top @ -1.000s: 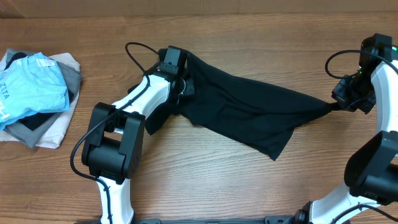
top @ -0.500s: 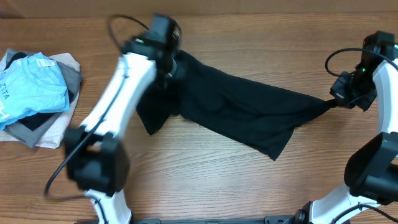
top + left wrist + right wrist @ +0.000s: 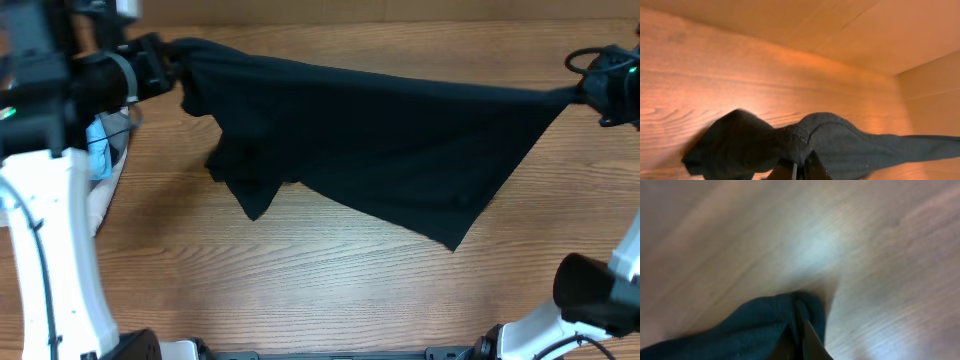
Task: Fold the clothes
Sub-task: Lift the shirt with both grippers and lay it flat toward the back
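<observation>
Overhead, the large plain black soft-fabric garment (image 3: pixel 380 140) stretches taut across the wooden bench (image 3: pixel 300 290); wrist views show left fingers (image 3: pixel 785 171) and right fingers (image 3: pixel 815 347) clamped on its ends.

Two end effectors (image 3: pixel 168 66) (image 3: pixel 585 94) hold the clothes (image 3: pixel 380 140) stretched.

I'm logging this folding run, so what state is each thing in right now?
black garment: unfolded, stretched between both grippers, lower part hanging loose.
left gripper: shut on one end of the black garment.
right gripper: shut on its other end.
light blue shirt: mostly hidden behind the left arm.
</observation>
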Available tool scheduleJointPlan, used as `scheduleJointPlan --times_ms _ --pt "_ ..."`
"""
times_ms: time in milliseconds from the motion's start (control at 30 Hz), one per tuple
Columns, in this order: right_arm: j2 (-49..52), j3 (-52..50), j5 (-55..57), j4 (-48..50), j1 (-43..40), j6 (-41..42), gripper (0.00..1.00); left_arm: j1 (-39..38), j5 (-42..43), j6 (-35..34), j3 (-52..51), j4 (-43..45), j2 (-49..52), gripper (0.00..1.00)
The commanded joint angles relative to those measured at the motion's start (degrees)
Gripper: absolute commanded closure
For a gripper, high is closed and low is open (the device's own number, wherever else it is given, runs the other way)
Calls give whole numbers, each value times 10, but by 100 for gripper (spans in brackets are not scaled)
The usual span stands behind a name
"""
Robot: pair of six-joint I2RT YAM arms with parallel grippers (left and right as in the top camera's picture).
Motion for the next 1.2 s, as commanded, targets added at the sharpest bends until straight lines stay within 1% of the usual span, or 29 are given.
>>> scheduleJointPlan --times_ms 0,100,233,367,500,633,800,867,967,1067,1167 --pt "-53 45 1 1 -4 -11 96 68 143 11 6 11 -65 96" --pt "-93 57 2 4 -4 -23 96 101 185 16 6 30 -110 96" --pt "-148 60 6 26 -5 -22 96 115 186 17 6 67 -167 96" --pt "-203 60 29 81 -5 -22 96 123 184 17 6 96 -217 96" --pt "-242 60 45 120 -5 -22 96 137 184 6 6 108 -247 96" --pt "-241 59 45 124 -4 -22 96 142 180 6 6 103 -248 96" --pt "-178 59 22 109 -4 -35 96 142 180 6 6 74 -198 96" --pt "-135 59 -3 102 -4 -51 96 141 180 9 6 57 -158 96" --pt "-69 59 -17 99 3 -57 96 126 180 9 6 62 -92 96" --pt "11 59 -20 124 24 -67 96 90 179 -12 6 121 7 96" --pt "67 59 -20 185 44 -58 96 67 179 -67 7 210 85 96"
